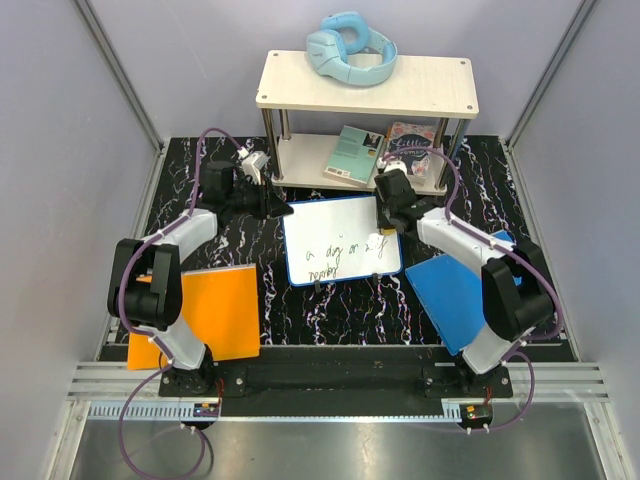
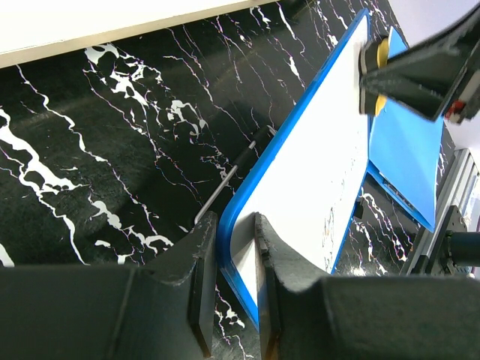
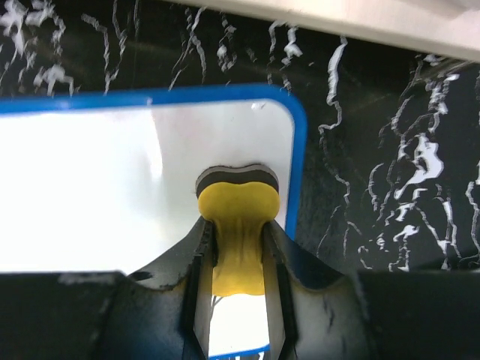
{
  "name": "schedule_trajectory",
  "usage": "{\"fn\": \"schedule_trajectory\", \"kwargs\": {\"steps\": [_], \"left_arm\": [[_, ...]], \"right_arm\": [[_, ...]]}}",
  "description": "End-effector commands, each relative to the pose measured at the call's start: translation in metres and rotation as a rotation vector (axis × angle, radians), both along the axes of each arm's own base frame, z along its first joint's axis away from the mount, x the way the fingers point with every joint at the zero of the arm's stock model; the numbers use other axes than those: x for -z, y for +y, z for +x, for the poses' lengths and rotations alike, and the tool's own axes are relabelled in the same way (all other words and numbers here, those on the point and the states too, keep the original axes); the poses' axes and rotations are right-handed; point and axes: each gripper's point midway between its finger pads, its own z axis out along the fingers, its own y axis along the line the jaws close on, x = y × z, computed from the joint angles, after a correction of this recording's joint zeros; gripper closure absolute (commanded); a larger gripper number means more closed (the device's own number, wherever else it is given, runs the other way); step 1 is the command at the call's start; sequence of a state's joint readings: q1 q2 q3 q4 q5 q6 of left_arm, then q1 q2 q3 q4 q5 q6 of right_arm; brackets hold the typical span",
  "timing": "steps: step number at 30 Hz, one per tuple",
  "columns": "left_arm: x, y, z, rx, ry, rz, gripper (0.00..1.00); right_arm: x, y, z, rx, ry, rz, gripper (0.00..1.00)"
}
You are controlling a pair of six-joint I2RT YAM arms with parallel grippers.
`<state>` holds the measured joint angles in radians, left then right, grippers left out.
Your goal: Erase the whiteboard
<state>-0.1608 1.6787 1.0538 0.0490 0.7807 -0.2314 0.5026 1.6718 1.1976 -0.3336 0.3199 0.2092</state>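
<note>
Shelf (image 1: 365, 85) blocks the far side, its legs just behind the whiteboard (image 1: 340, 240). 2 panels flank near side: orange panel (image 1: 215, 310) left, blue panel (image 1: 455, 295) right. Bare desk (image 1: 330, 310) strip between them is passable. Left hand (image 1: 283, 209) clamps the board's left edge. Right hand (image 1: 392, 215), gripping eraser (image 3: 236, 217), covers the far right corner.

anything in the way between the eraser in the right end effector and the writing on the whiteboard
Nothing visible. The right end effector holds the yellow eraser at the whiteboard far right corner, and only bare board lies between it and the writing. The left end effector clamps the left edge, away from it.
</note>
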Motion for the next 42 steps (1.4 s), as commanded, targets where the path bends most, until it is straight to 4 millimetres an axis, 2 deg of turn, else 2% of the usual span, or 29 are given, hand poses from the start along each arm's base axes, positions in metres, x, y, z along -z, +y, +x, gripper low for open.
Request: {"fn": "schedule_trajectory", "kwargs": {"steps": [1,3,5,6,13,18,24,28,29,31,32,34,35,36,37,38,39,41,42], "left_arm": [[0.011,0.002,0.005,-0.014,-0.036,0.085,1.0],[0.011,0.002,0.005,-0.015,-0.033,0.084,1.0],[0.012,0.002,0.005,-0.015,-0.03,0.084,1.0],[0.012,0.001,0.005,-0.013,-0.03,0.084,1.0],[0.011,0.0,0.006,-0.011,-0.029,0.074,1.0],[0.013,0.0,0.006,-0.008,-0.019,0.074,1.0],[0.013,0.0,0.004,-0.005,-0.021,0.075,1.0],[0.012,0.0,0.004,-0.003,-0.022,0.073,1.0],[0.012,0.0,0.004,-0.001,-0.022,0.072,1.0],[0.012,-0.001,0.004,0.001,-0.021,0.071,1.0],[0.011,-0.001,0.004,0.001,-0.023,0.07,1.0],[0.011,-0.002,0.003,0.003,-0.022,0.071,1.0],[0.01,-0.004,0.002,0.01,-0.025,0.072,1.0],[0.01,-0.003,0.003,0.007,-0.028,0.074,1.0],[0.011,-0.004,0.002,0.008,-0.025,0.076,1.0],[0.01,-0.004,0.002,0.01,-0.025,0.075,1.0],[0.01,-0.004,0.002,0.01,-0.025,0.075,1.0],[0.01,-0.004,0.002,0.01,-0.025,0.075,1.0],[0.011,-0.003,0.002,0.009,-0.023,0.074,1.0]], "right_arm": [[0.017,0.019,-0.028,-0.17,0.074,0.063,1.0],[0.029,0.023,-0.038,-0.203,0.091,0.094,1.0],[0.029,0.022,-0.042,-0.204,0.077,0.097,1.0],[0.037,0.02,-0.046,-0.204,0.08,0.098,1.0],[0.043,0.017,-0.062,-0.232,0.049,0.109,1.0],[0.045,0.03,-0.07,-0.267,0.027,0.093,1.0],[0.069,0.051,-0.083,-0.294,0.078,0.103,1.0],[0.074,0.071,-0.087,-0.335,0.073,0.123,1.0],[0.069,0.084,-0.087,-0.358,0.06,0.128,1.0],[0.072,0.098,-0.086,-0.381,0.065,0.118,1.0],[0.062,0.114,-0.082,-0.407,0.047,0.123,1.0],[0.068,0.129,-0.08,-0.426,0.06,0.097,1.0],[0.056,0.142,-0.071,-0.435,0.037,0.098,1.0],[0.066,0.153,-0.075,-0.462,0.06,0.076,1.0],[0.065,0.16,-0.073,-0.468,0.058,0.066,1.0],[0.055,0.172,-0.068,-0.479,0.049,0.059,1.0],[0.066,0.181,-0.072,-0.501,0.076,0.035,1.0],[0.062,0.194,-0.068,-0.516,0.07,-0.016,1.0],[0.073,0.197,-0.07,-0.522,0.091,-0.044,1.0]]}}
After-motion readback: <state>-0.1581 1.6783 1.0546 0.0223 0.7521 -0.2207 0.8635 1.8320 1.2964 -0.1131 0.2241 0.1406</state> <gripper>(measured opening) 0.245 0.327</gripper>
